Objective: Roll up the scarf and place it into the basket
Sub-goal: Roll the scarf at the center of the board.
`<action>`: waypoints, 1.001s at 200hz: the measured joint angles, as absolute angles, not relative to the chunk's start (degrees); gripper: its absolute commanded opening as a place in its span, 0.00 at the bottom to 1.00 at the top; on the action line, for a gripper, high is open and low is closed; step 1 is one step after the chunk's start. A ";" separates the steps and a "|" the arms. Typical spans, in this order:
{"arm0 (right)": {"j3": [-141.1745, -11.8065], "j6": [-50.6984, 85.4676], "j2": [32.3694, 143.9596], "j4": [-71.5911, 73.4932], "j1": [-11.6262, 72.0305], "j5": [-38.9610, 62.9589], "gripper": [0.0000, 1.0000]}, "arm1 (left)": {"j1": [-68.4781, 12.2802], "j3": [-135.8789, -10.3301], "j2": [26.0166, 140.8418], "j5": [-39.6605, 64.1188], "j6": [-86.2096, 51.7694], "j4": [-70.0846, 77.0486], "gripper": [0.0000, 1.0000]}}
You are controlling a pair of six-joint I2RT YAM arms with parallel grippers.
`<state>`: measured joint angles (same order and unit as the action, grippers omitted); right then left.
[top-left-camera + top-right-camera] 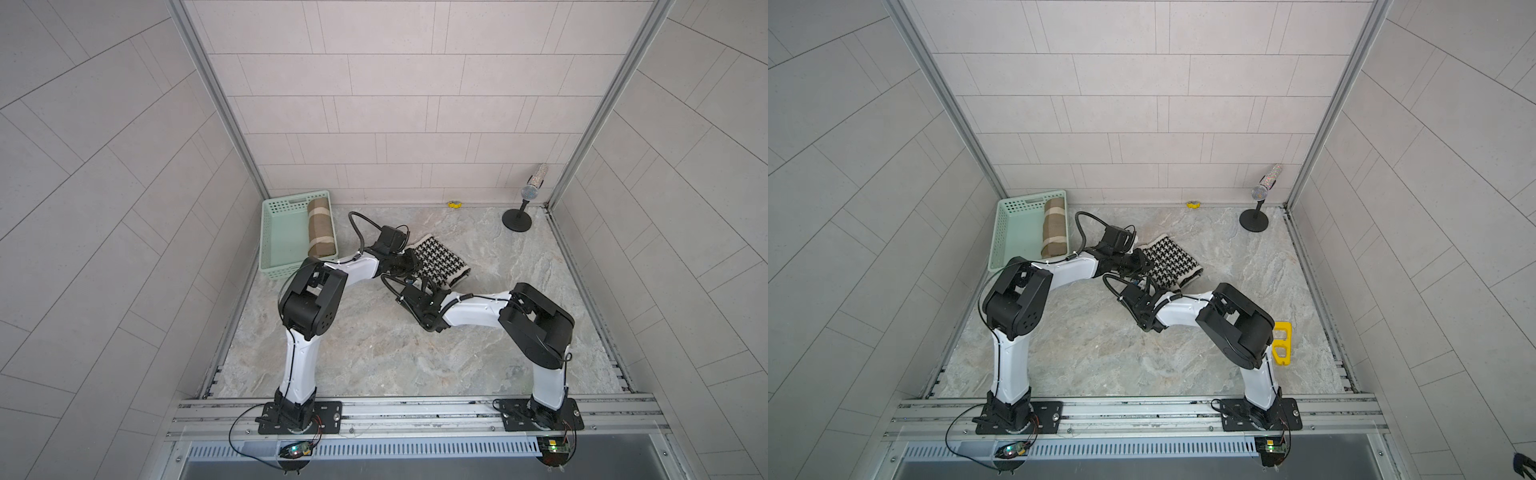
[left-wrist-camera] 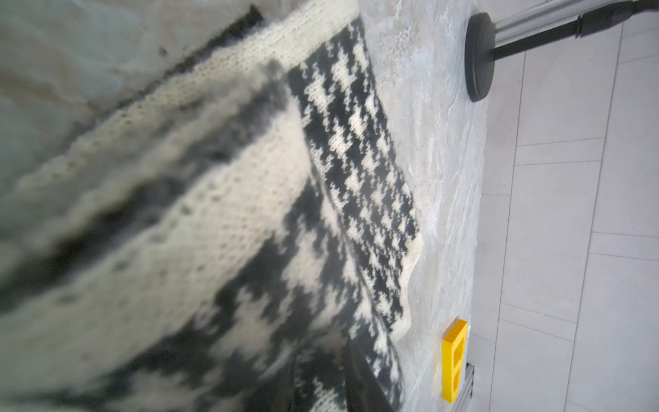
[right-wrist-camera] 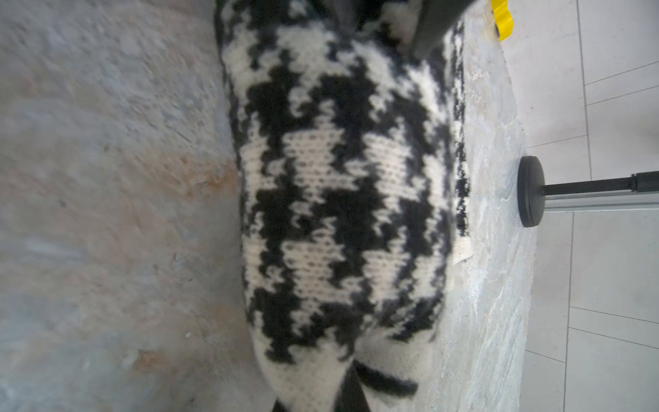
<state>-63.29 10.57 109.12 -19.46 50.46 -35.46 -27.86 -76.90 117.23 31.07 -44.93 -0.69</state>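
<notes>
**Houndstooth scarf** (image 1: pixel 439 258): black-and-cream knit, partly rolled, lying on the marble table (image 1: pixel 374 353). The flat remainder runs ahead of both tools.

**Right gripper** (image 1: pixel 419 286): jaws closed on the roll's near end, the bulge filling the space just past its fingertips (image 3: pixel 351 388). Probably pinching to keep the roll tight.

**Left gripper** (image 1: pixel 409 264): at the roll's other end, fingers (image 2: pixel 360 378) somewhat apart with knit between them. Whether they pinch it I cannot tell.

**Basket** (image 1: pixel 266 232): mint-green, behind the left gripper's wrist, apart from the scarf. It holds a brown rolled scarf (image 1: pixel 321 227) against one wall, leaving free room beside it.
</notes>
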 measured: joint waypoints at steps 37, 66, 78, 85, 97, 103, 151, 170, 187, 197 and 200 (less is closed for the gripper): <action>-62.96 12.25 103.02 -22.57 50.19 -24.64 0.00 | -23.99 -70.46 107.18 28.69 -47.18 -2.52 0.61; -62.98 15.86 99.26 -25.34 49.52 -14.37 0.00 | -19.79 -64.82 97.01 25.69 -47.37 -3.88 0.63; -62.96 17.78 98.98 -25.76 48.69 -9.41 0.00 | -19.49 -62.33 93.76 25.02 -47.33 -3.99 0.64; -62.96 18.96 98.94 -25.89 47.90 -6.39 0.00 | -19.59 -60.97 92.29 25.02 -47.27 -4.27 0.64; -62.37 21.17 98.67 -25.17 46.11 -0.75 0.00 | -20.03 -58.57 90.52 25.19 -46.89 -4.67 0.64; -61.91 22.35 98.48 -24.62 45.01 2.33 0.00 | -20.14 -57.34 89.89 25.47 -46.70 -5.02 0.65; -56.29 33.71 96.42 -14.63 34.00 28.12 0.00 | -21.85 -52.84 89.14 27.86 -44.95 -7.66 0.69; -55.57 36.93 96.42 -11.88 32.21 34.52 0.00 | -22.63 -53.15 89.58 28.47 -44.62 -7.14 0.69; -55.57 38.72 96.42 -10.41 31.70 38.79 0.00 | -23.42 -54.50 91.57 29.06 -44.34 -6.59 0.74; -55.57 39.51 96.42 -9.98 31.40 40.77 0.00 | -23.90 -55.88 93.23 29.32 -44.23 -6.13 0.76; -55.55 39.68 96.42 -9.87 31.31 41.34 0.00 | -24.05 -56.47 93.97 29.32 -44.05 -6.04 0.76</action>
<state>-55.55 39.68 96.42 -9.87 31.31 41.34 -24.05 -56.47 93.97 29.32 -44.05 -6.04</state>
